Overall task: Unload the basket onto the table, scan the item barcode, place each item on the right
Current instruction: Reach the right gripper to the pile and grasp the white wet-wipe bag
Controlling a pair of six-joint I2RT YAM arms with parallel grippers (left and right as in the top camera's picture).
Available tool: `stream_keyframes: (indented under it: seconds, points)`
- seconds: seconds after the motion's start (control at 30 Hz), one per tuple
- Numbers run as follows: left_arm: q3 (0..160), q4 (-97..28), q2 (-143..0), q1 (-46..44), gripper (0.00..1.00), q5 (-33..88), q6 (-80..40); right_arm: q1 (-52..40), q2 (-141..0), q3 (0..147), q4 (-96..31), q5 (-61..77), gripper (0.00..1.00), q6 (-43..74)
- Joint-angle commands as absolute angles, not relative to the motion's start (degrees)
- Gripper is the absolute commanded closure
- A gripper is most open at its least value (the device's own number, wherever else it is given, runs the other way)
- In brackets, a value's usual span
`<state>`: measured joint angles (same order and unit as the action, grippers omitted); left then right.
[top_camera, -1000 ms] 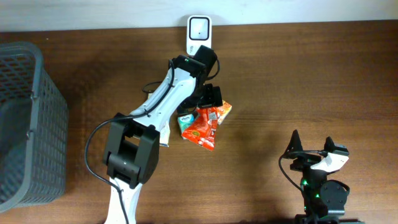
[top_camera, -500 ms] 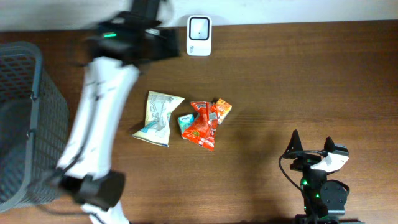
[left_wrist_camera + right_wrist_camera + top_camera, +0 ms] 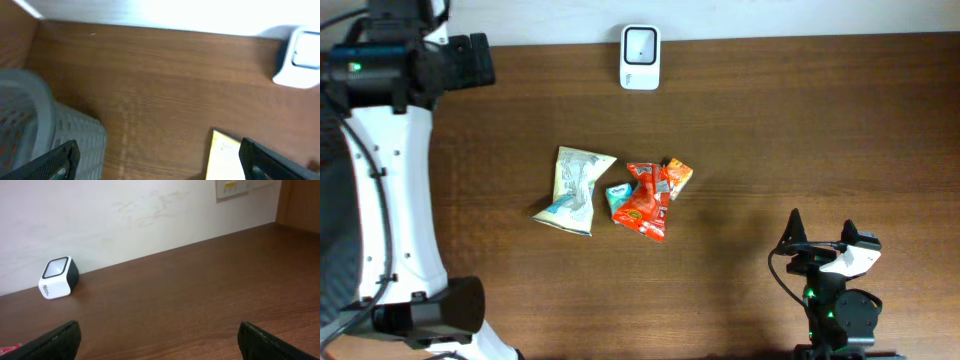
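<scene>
Since a second ago the left gripper (image 3: 160, 167) is swung from above the snack packets (image 3: 645, 200) to the basket (image 3: 50, 135), wide open and empty. The right gripper (image 3: 822, 228) is parked, also open and empty. The snack packets lie mid-table, apart from the scanner (image 3: 640, 57). One should be gripped by its edge, with the barcode kept uncovered.

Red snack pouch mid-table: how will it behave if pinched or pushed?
The red pouch looks crinkled and foil-like, so probably floppy and light. Its glossy film may slip. It appears to overlap the teal packet and touch the orange packet, so a push would likely drag both.
</scene>
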<state>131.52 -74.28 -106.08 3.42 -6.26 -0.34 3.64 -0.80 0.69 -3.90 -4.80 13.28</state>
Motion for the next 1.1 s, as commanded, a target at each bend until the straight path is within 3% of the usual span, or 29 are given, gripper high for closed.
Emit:
stream_keyframes:
  seconds: [0.0,0.1,0.2,0.43,0.63,0.8,0.9,1.07]
  points:
    - [131.3,-74.0,-106.4,6.7,0.00,2.8,7.0,3.4,-0.5,0.3,-4.2,-4.3,0.01,13.3]
    - [131.3,-74.3,-106.4,7.6,0.01,2.8,7.0,3.4,-0.5,0.3,-2.4,2.7,0.01,20.8]
    - [131.3,-74.5,-106.4,7.6,0.01,2.8,7.0,3.4,-0.5,0.4,-1.7,13.4,0.01,21.3]
    - [131.3,-74.5,-106.4,7.6,0.01,2.8,7.0,3.4,-6.0,8.9,-1.7,20.7,0.01,21.5]
    - [131.3,-74.5,-106.4,7.6,0.01,2.8,7.0,3.4,-28.9,25.2,-3.9,35.5,0.01,21.5]
    - [131.3,-74.5,-106.4,7.6,0.01,2.8,7.0,2.9,-50.7,39.1,-14.0,48.2,0.01,21.5]
    - [131.3,-74.5,-106.4,7.6,0.01,2.8,7.0,-1.4,-65.0,47.4,-23.9,49.3,0.01,21.3]
    - [131.3,-74.5,-106.4,7.6,0.01,2.8,7.0,-12.6,-81.7,53.8,-25.6,47.8,0.01,21.3]
